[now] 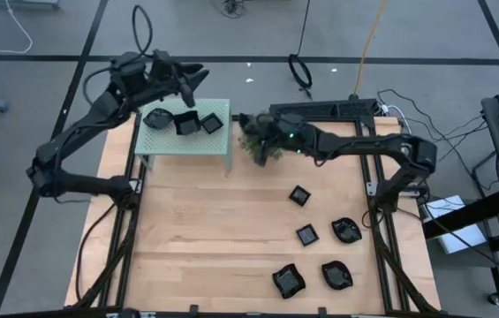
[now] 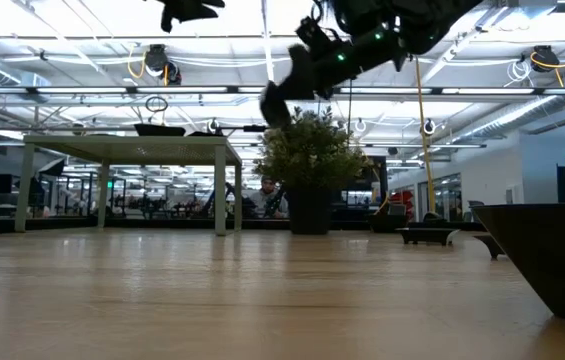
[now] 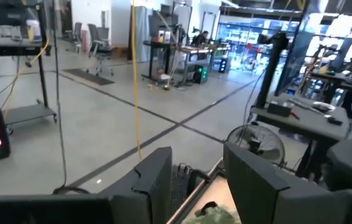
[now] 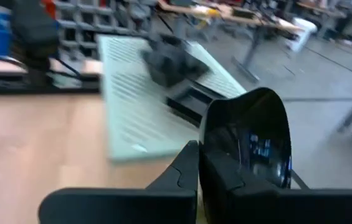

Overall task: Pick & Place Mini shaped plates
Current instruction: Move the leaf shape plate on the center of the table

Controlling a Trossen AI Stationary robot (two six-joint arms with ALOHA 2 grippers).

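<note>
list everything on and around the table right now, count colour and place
plates on wood: six, black, right half of the table
plates on stand: three, black, on its top
held plate: one, glossy black, in the right gripper
stand: one, pale green, far left of the table
plant: one, green, dark pot, far middle, under the right gripper
table: one, light wood
person: one, seated in the room behind the table
left gripper: jaws apart, empty, above the stand's far edge
right gripper: shut on the held plate, over the plant

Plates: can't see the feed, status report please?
Right pincer shut on plate, above the plant. Left pincer open, empty, over the shelf. Six plates on the table.
</note>
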